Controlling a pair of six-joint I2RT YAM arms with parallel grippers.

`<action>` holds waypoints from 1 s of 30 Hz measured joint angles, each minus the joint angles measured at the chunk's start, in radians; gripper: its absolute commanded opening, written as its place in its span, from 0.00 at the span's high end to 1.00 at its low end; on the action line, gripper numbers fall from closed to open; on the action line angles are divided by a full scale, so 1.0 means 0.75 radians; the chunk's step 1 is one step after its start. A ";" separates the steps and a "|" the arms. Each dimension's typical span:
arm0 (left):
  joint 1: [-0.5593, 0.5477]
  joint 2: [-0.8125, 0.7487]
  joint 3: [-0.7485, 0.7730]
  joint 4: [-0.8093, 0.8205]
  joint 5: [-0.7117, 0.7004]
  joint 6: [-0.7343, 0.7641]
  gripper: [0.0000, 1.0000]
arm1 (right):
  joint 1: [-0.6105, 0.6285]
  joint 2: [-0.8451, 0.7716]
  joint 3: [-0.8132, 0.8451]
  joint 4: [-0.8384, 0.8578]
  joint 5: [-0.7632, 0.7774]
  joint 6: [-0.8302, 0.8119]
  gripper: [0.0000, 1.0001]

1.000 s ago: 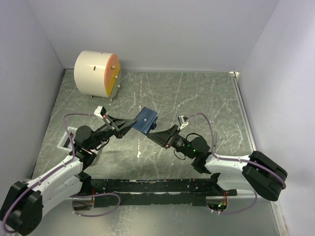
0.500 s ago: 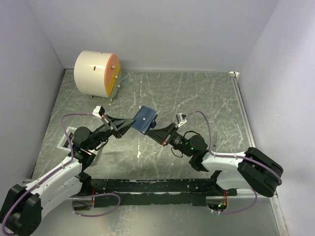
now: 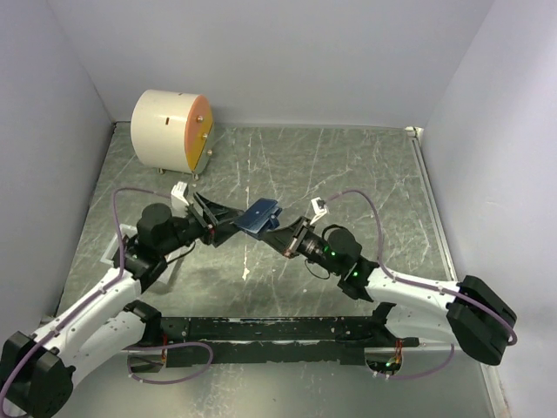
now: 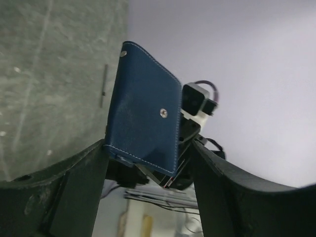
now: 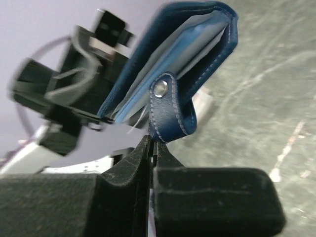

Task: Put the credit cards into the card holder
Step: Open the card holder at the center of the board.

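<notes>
The navy card holder (image 3: 259, 214) hangs in the air over the middle of the table, between my two grippers. My right gripper (image 3: 272, 229) is shut on the bottom of its snap tab (image 5: 170, 116), jaws pressed together at the fingertips (image 5: 153, 140). Pale blue pockets (image 5: 190, 52) show through the case's partly open edge. My left gripper (image 3: 236, 220) is open on the other side. In the left wrist view its two fingers stand wide apart (image 4: 148, 148), with the closed blue cover (image 4: 143, 118) between and beyond them. The credit cards do not show in any view.
A big cream cylinder with an orange face (image 3: 170, 131) stands at the back left corner. Part of a white tray (image 3: 114, 252) peeks out beside the left arm. Grey walls close the marbled table (image 3: 365, 183) on three sides.
My right gripper has shut on the card holder's tab. My left gripper has since let go and opened wide. The holder has tipped flatter and sits slightly lower.
</notes>
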 measured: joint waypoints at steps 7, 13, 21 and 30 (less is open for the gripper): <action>-0.003 0.062 0.326 -0.614 -0.228 0.472 0.28 | -0.029 0.065 0.176 -0.477 0.005 -0.374 1.00; -0.003 0.089 0.335 -0.871 -0.399 0.720 0.31 | -0.052 0.338 0.272 -0.755 -0.106 -0.665 1.00; -0.003 0.221 0.332 -0.894 -0.359 0.883 0.36 | -0.060 0.486 0.418 -0.890 -0.231 -0.865 1.00; -0.003 0.480 0.332 -0.786 -0.111 0.969 0.31 | -0.107 0.539 0.480 -0.999 -0.326 -0.940 1.00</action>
